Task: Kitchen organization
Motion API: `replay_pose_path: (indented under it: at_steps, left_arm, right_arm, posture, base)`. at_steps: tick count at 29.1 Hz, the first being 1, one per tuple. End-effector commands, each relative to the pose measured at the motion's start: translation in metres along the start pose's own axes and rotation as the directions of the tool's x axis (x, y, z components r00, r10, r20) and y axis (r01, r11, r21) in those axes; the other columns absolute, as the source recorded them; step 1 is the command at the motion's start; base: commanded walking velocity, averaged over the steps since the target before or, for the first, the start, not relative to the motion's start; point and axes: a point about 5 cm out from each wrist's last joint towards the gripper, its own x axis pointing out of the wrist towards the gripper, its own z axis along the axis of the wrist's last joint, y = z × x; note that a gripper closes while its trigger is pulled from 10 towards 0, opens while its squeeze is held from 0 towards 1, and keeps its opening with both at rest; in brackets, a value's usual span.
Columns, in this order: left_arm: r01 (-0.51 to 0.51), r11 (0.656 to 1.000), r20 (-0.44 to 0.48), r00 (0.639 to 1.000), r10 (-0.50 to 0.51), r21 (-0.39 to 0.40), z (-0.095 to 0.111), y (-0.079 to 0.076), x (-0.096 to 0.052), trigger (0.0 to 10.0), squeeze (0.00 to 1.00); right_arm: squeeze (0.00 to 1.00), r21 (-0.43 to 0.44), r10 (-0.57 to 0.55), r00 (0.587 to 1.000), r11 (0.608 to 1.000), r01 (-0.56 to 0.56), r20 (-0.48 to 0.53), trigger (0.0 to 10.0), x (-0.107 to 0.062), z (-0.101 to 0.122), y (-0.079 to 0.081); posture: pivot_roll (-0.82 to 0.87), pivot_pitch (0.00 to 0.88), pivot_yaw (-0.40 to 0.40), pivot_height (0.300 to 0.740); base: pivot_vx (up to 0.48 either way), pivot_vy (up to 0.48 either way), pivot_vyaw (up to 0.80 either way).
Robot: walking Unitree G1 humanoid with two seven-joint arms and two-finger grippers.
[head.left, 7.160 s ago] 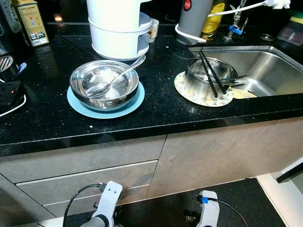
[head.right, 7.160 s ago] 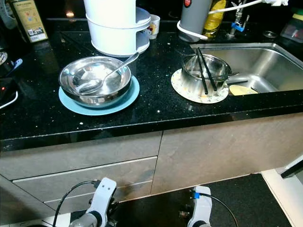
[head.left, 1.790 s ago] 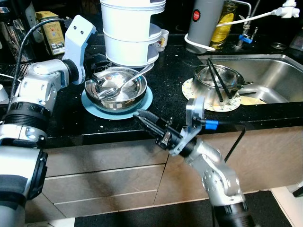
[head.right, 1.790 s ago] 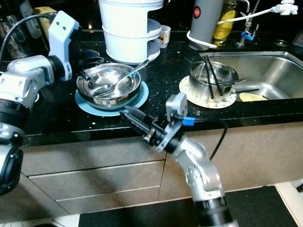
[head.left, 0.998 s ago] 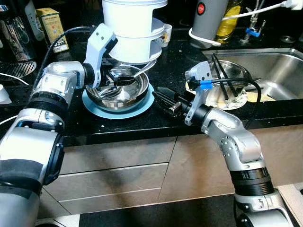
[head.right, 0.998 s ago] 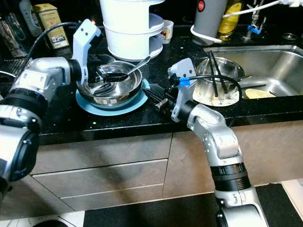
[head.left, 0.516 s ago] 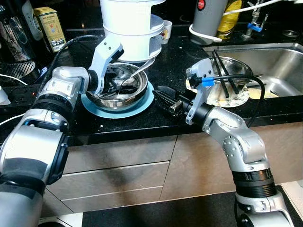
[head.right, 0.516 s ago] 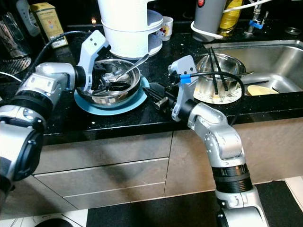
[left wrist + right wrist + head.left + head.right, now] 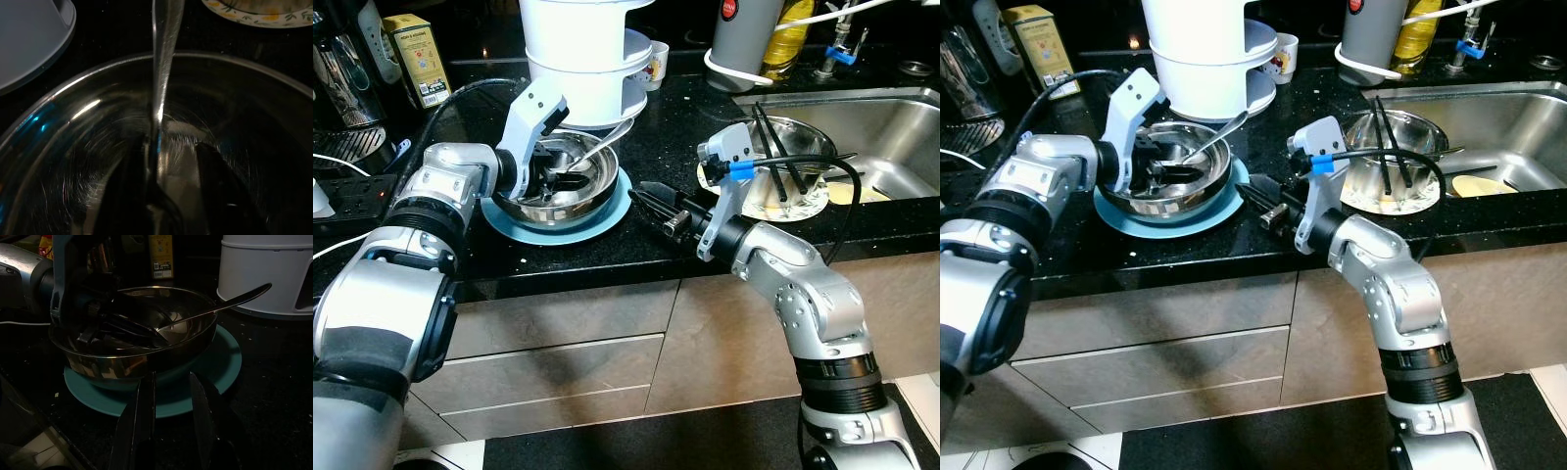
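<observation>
Polished black speckled counter [image 9: 411, 245] carries a round teal plate [image 9: 607, 211] under a shiny steel bowl [image 9: 592, 191]. A slender steel spoon [image 9: 602, 145] leans on the bowl rim. Left gripper [image 9: 560, 178] sits inside the bowl, fingers narrowly parted astride the spoon. Right gripper [image 9: 644, 194] hovers beside the plate, fingers slightly apart, empty.

Head stereo views look down at the counter [image 9: 636, 259]; wrist views, dim and perhaps closest, share the steel bowl [image 9: 146, 340].
</observation>
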Motion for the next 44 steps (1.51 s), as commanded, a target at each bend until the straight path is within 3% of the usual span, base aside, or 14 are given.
replay_pose_path:
  at_steps: [1, 15, 20, 21, 28, 37, 44]
  left_arm:
    - [0.008, 1.000, -0.014, 1.000, -0.008, 0.017, 0.001, -0.001, 0.001, 0.0, 0.00]
    - [0.005, 0.999, -0.026, 1.000, -0.004, 0.032, -0.002, -0.002, 0.002, 0.0, 0.00]
    - [-0.008, 1.000, 0.020, 1.000, 0.008, 0.022, 0.007, 0.003, -0.002, 0.0, 0.00]
    - [-0.011, 1.000, 0.100, 0.995, 0.013, -0.020, 0.021, 0.008, -0.008, 0.0, 0.00]
    - [0.005, 0.998, 0.201, 0.979, 0.006, -0.056, 0.037, 0.016, -0.020, 0.0, 0.00]
    - [-0.017, 0.996, 0.353, 0.934, 0.045, -0.082, 0.067, 0.036, -0.054, 0.0, 0.00]
    - [0.017, 0.988, 0.398, 0.916, 0.045, -0.152, 0.078, 0.037, -0.063, 0.0, 0.00]
  right_arm:
    - [0.00, -0.002, 0.025, 1.000, 1.000, -0.025, 0.005, 10.0, 0.000, 0.002, 0.006]
    - [0.00, -0.017, 0.036, 0.999, 0.999, -0.035, 0.005, 10.0, 0.000, 0.005, 0.007]
    - [0.00, -0.019, 0.034, 0.999, 0.999, -0.034, 0.014, 10.0, 0.000, 0.008, 0.007]
    - [0.00, -0.016, 0.032, 0.999, 0.999, -0.032, 0.019, 10.0, 0.000, 0.009, 0.007]
    - [0.00, -0.013, 0.030, 0.999, 0.999, -0.029, 0.022, 10.0, 0.000, 0.009, 0.007]
    - [0.00, -0.003, 0.045, 0.998, 0.999, -0.045, 0.044, 10.0, 0.002, 0.010, 0.008]
    - [0.00, 0.125, 0.014, 0.974, 0.991, -0.043, 0.226, 10.0, 0.003, 0.029, 0.013]
  posture:
    - [0.02, 0.210, 0.025, 0.740]
    - [0.02, 0.199, 0.024, 0.740]
    - [0.02, 0.197, 0.026, 0.740]
    - [0.02, 0.197, 0.026, 0.740]
    - [0.01, 0.191, 0.029, 0.740]
    - [0.02, 0.178, 0.017, 0.740]
    - [0.02, 0.160, 0.012, 0.740]
  base:
    - [0.000, 0.000, 0.00]
    - [0.000, 0.000, 0.00]
    - [0.000, 0.000, 0.00]
    - [0.000, 0.000, 0.00]
    - [0.000, 0.000, 0.00]
    - [0.000, 0.000, 0.00]
    - [0.000, 0.000, 0.00]
